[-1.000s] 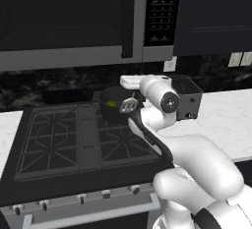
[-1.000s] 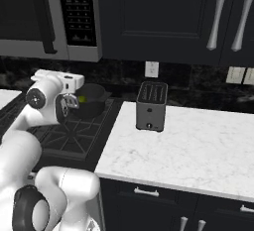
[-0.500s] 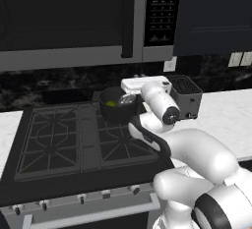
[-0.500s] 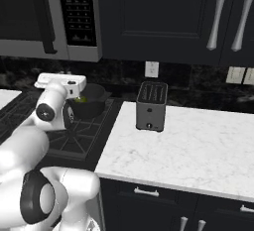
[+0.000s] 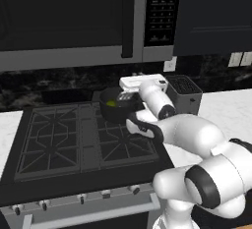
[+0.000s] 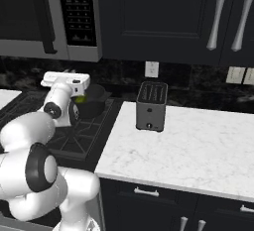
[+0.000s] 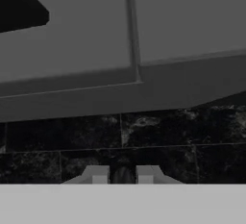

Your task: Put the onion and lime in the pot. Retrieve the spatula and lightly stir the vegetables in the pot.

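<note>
From the left base view we see the pot on the stove's back burner, the lime inside, beside the hand. In the right base view, the lime peeks past the hand. In the hand view, our gripper is narrowed, a dark sliver between its tips we cannot identify.

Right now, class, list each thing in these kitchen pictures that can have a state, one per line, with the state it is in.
pot: upright on the back burner of the stove, no lid.
lime: lying inside the pot.
gripper: partly closed, aimed at the dark tiled back wall, above the pot.
toaster: upright on the marble counter, slots empty.
microwave: door closed.
</note>
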Motion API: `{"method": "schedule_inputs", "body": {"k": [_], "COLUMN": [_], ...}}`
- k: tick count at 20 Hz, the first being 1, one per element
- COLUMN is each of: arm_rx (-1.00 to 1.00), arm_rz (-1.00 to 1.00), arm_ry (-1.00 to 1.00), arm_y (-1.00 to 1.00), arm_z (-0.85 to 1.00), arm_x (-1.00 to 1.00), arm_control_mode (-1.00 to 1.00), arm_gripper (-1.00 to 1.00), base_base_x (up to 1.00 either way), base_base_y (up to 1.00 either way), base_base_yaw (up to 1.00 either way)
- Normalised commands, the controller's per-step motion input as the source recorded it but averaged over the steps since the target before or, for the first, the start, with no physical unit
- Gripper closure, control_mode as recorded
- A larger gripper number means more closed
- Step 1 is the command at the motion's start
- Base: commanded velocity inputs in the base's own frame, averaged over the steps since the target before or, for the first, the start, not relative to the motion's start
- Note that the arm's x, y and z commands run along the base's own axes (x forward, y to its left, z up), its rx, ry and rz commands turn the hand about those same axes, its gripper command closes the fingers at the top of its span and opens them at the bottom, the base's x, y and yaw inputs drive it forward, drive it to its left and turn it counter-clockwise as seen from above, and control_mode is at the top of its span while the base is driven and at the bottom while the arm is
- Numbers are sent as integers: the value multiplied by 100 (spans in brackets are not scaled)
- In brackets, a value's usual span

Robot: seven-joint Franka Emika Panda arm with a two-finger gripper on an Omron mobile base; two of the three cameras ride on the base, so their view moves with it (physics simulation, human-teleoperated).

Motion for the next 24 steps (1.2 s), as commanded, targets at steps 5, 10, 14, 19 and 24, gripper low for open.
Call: {"method": "schedule_inputs", "body": {"k": [5, 10, 14, 19, 24], "arm_rx": [0, 0, 0, 0, 0], "arm_rz": [0, 0, 0, 0, 0], "arm_ry": [0, 0, 0, 0, 0], "arm_y": [0, 0, 0, 8, 12], "arm_z": [-31, -30, -32, -47, -43], "arm_x": [55, 58, 59, 48, 47], "arm_control_mode": [-100, -100, -100, -100, -100], "arm_gripper": [100, 100, 100, 100, 100], "base_base_x": [0, 0, 0, 0, 0], "base_base_y": [0, 0, 0, 0, 0], "base_base_yaw": [0, 0, 0, 0, 0]}}
